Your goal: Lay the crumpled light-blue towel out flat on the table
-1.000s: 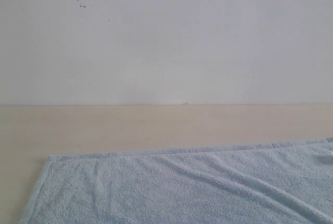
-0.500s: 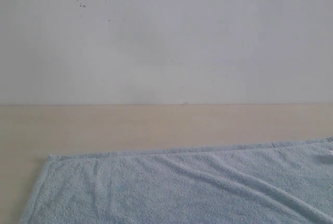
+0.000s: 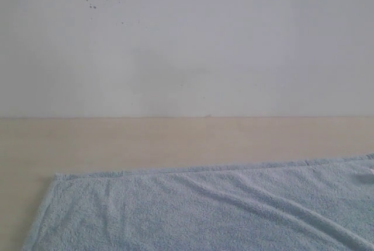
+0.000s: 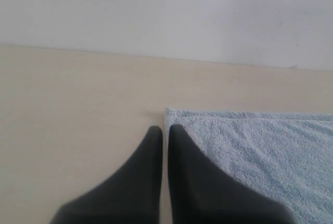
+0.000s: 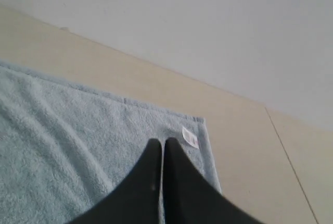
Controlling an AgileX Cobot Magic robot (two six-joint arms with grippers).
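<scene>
On the table (image 3: 175, 140), short of the wall (image 3: 187, 46), the towel (image 3: 204, 210) lies spread with a few soft ridges. The left claw (image 4: 165, 129) is pinched narrow, empty, just beside one corner; the right claw (image 5: 162, 141), likewise narrow, hangs over the towel near its white tag (image 5: 190, 137).

No readable text; the small white tag (image 5: 190, 137) on the towel (image 5: 78, 140) is too blurred
</scene>
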